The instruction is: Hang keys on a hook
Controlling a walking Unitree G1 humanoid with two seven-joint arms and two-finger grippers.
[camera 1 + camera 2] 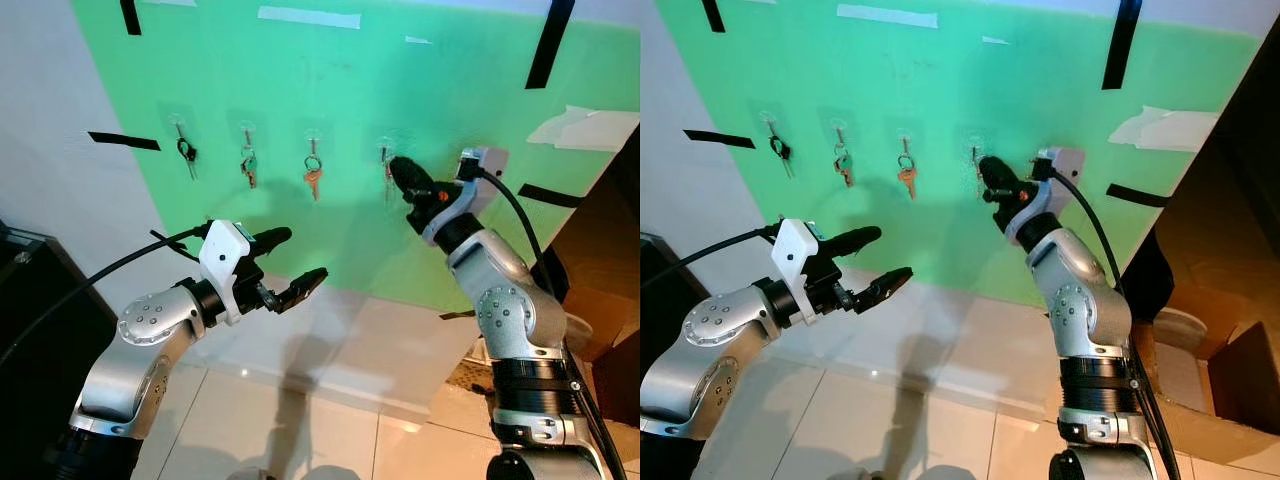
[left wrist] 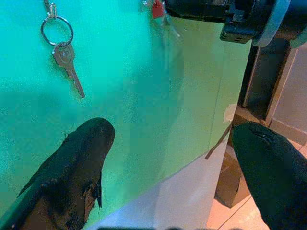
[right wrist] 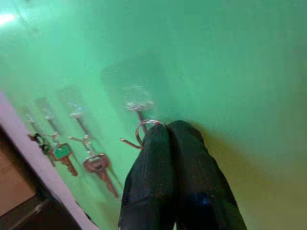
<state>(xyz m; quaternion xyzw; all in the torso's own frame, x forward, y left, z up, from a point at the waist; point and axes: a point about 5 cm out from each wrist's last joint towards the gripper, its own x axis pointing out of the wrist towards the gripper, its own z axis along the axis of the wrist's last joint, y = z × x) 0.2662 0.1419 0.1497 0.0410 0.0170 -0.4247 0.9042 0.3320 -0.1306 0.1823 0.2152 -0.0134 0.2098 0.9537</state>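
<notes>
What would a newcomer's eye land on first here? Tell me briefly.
First, the bright green board on the wall, with a row of hooks where three sets of keys hang: a black one, a green one and a copper one. Next, the right claw, shut on a key ring, pressed up at the fourth hook. The left claw hovers open below the board.

green wall panel (image 1: 330, 120), black tape strips (image 1: 549, 42), copper-coloured key (image 1: 313, 180), green-headed key (image 3: 61, 152), white tape (image 1: 308, 16), fourth key maybe silver.
</notes>
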